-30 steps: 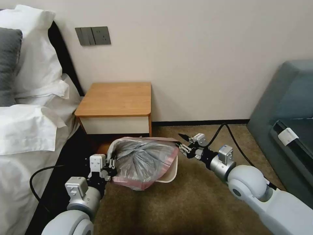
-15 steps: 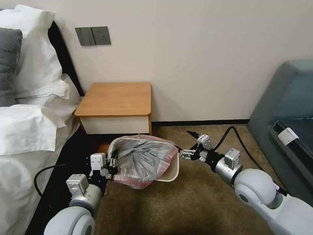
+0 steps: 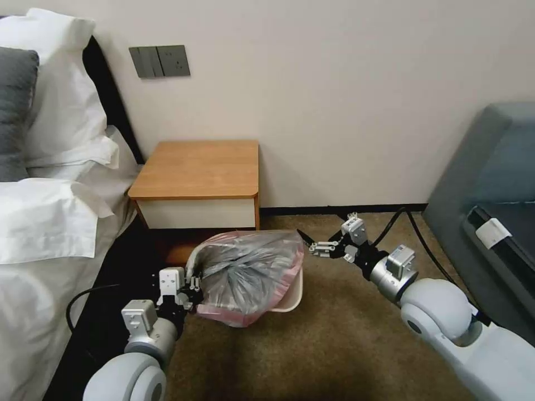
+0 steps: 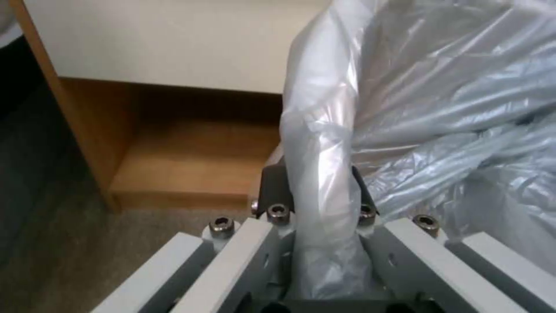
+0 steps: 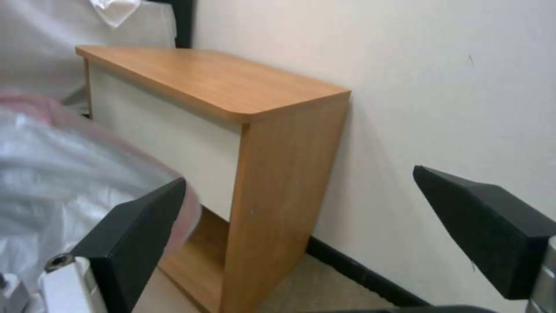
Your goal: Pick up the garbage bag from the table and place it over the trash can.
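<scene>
Bed (image 3: 50, 223) with white pillows along the robot's left. Grey sofa (image 3: 490, 184) at far right. Brown carpet (image 3: 334, 345) covers the floor between them.

Table (image 3: 198, 167) stands against the wall beside the bed; orange-brown top bare, white drawer front below it, lower wooden shelf seen in the left wrist view (image 4: 191, 161). In the right wrist view (image 5: 232, 91) its side panel and top corner sit close behind the fingers.

Trash can (image 3: 290, 298) on the carpet just in front of the table, cream, mostly covered; a stretch of rim and wall shows at its right front.

Garbage bag (image 3: 248, 273) lies bunched over the top of the trash can, grey crinkled plastic with a pink edge hanging down the near side. Its mouth is not spread around the rim. The right wrist view catches a blurred edge of it (image 5: 64, 174).

Left gripper (image 3: 186, 289) low at the bag's left end, just beside the can. Fingers clamped on a twisted fold of the bag; in the left wrist view (image 4: 316, 195) the plastic runs up between the two dark fingertips.

Right gripper (image 3: 312, 245) at the bag's right upper corner, near it but not gripping. Jaws spread wide, nothing between them; in the right wrist view (image 5: 307, 226) only the table and wall show in the gap.
</scene>
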You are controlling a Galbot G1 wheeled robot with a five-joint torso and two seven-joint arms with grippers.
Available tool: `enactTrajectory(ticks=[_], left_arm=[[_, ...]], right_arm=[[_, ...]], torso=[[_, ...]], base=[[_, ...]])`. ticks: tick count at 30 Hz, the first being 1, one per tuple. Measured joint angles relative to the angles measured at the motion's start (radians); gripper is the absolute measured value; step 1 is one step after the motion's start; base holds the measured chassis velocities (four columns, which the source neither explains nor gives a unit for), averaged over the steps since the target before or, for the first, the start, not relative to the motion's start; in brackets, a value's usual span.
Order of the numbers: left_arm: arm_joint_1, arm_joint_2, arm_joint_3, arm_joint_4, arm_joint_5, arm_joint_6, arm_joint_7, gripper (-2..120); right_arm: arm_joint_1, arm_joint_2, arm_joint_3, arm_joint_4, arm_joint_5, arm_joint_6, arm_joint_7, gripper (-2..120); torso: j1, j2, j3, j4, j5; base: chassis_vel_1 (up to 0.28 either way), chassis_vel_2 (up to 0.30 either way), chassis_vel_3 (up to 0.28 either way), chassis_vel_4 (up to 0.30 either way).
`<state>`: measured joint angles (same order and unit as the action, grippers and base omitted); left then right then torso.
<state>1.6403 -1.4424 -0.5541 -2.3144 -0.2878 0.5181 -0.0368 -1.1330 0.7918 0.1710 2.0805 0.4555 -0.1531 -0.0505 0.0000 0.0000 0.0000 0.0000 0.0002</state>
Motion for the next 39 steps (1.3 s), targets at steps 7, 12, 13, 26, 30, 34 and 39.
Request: enactTrajectory(ticks=[7, 12, 13, 26, 30, 34, 39], left_arm=[[-0.009, 0.0, -0.009, 0.007, -0.001, -0.003, 0.0, 3], [-0.011, -0.013, -0.015, 0.014, -0.005, -0.017, -0.007, 3], [-0.012, -0.017, -0.015, 0.014, -0.006, -0.019, -0.009, 3], [-0.074, -0.05, -0.03, 0.004, -0.058, -0.042, -0.035, 3], [-0.1, -0.052, -0.031, 0.009, -0.074, -0.042, -0.038, 3], [-0.12, -0.044, -0.031, 0.01, -0.09, -0.038, -0.039, 3], [-0.132, -0.042, -0.029, 0.013, -0.091, -0.034, -0.039, 3]], right_arm=[[-0.047, 0.007, 0.005, 0.078, 0.07, -0.01, 0.036, 100], [-0.123, 0.086, -0.025, 0.277, 0.253, -0.098, 0.236, 100], [-0.133, 0.105, -0.033, 0.304, 0.274, -0.117, 0.27, 100], [-0.255, 0.237, -0.109, 0.424, 0.461, -0.252, 0.401, 100], [-0.243, 0.255, -0.12, 0.405, 0.471, -0.265, 0.426, 100], [-0.206, 0.272, -0.12, 0.388, 0.525, -0.282, 0.465, 100], [-0.166, 0.299, -0.123, 0.343, 0.544, -0.287, 0.48, 100]], torso=[[0.0, 0.0, 0.0, 0.0, -0.0003], [0.0, 0.0, 0.0, 0.0001, -0.0005], [0.0, 0.0, 0.0, 0.0001, -0.0004], [0.0, 0.0, 0.0, 0.0, -0.0002], [0.0, 0.0, 0.0, 0.0, -0.0002], [0.0, 0.0, 0.0, 0.0, -0.0003], [0.0, 0.0, 0.0, 0.0001, -0.0002]], base=[[0.0, 0.0, 0.0, 0.0], [0.0, 0.0, 0.0, 0.0], [0.0, 0.0, 0.0, 0.0], [0.0, 0.0, 0.0, 0.0], [0.0, 0.0, 0.0, 0.0], [0.0, 0.0, 0.0, 0.0], [0.0, 0.0, 0.0, 0.0]])
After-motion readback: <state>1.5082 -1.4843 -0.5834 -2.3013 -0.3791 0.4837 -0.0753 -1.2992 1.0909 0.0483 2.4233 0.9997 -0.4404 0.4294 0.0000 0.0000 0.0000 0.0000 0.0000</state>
